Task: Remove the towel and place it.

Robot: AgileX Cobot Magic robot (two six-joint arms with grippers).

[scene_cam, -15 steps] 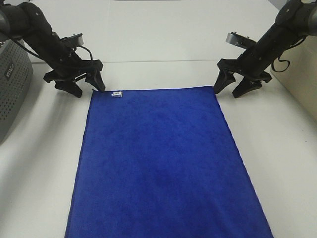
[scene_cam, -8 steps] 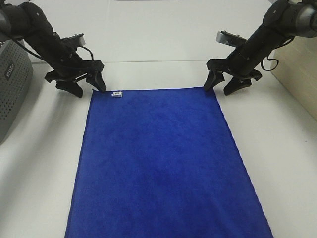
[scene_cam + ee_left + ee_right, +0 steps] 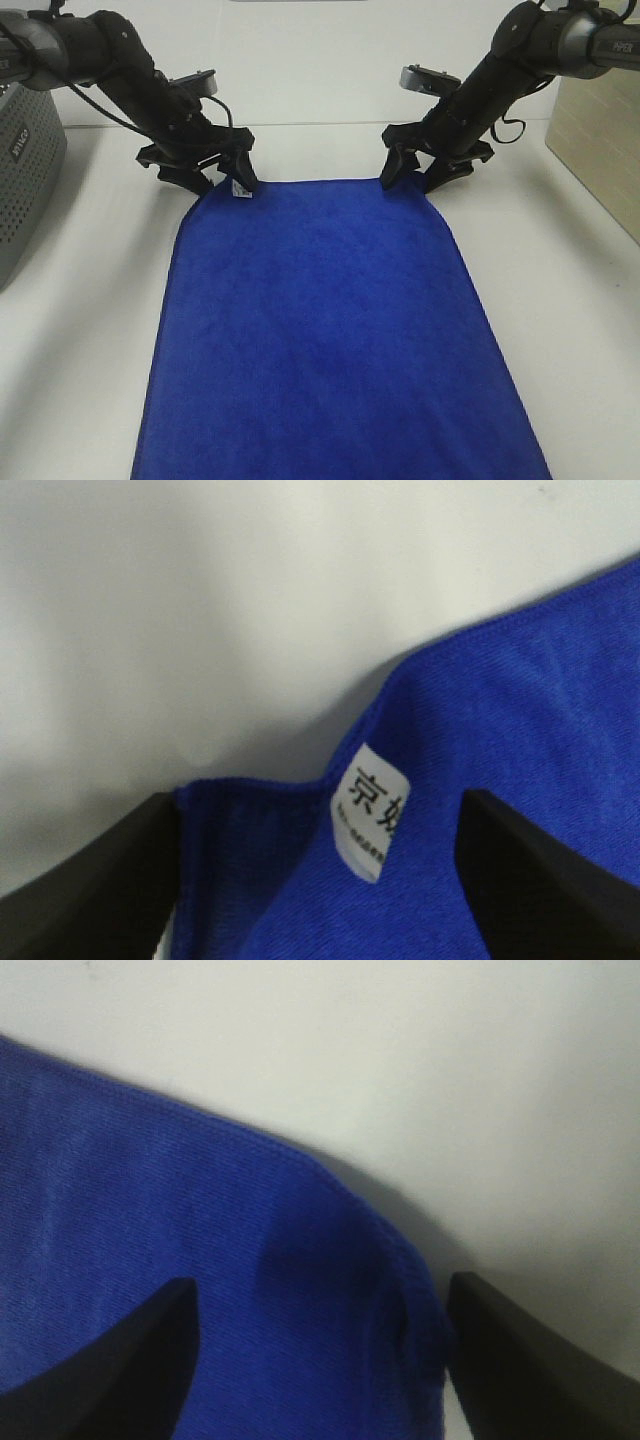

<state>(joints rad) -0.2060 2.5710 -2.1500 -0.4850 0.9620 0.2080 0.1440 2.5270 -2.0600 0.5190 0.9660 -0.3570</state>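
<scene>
The royal-blue towel (image 3: 330, 330) lies flat on the white table (image 3: 560, 300), running from the far middle to the near edge. Its two far corners are pushed in and rounded. My left gripper (image 3: 220, 180) stands open astride the far left corner, with the white tag (image 3: 238, 188) by its inner finger. In the left wrist view the tag (image 3: 370, 815) and the folded corner (image 3: 260, 860) lie between the spread fingers (image 3: 90, 880). My right gripper (image 3: 412, 178) stands open astride the far right corner. That bunched corner (image 3: 340, 1280) sits between its fingers (image 3: 540, 1360).
A grey perforated basket (image 3: 25, 170) stands at the left edge of the table. A beige box (image 3: 600, 140) sits at the right edge. Bare table lies on both sides of the towel and behind the grippers.
Both grippers have moved inward at the towel's far corners. The corners, square a second ago, are now drawn in and rumpled. The tag has shifted slightly.
</scene>
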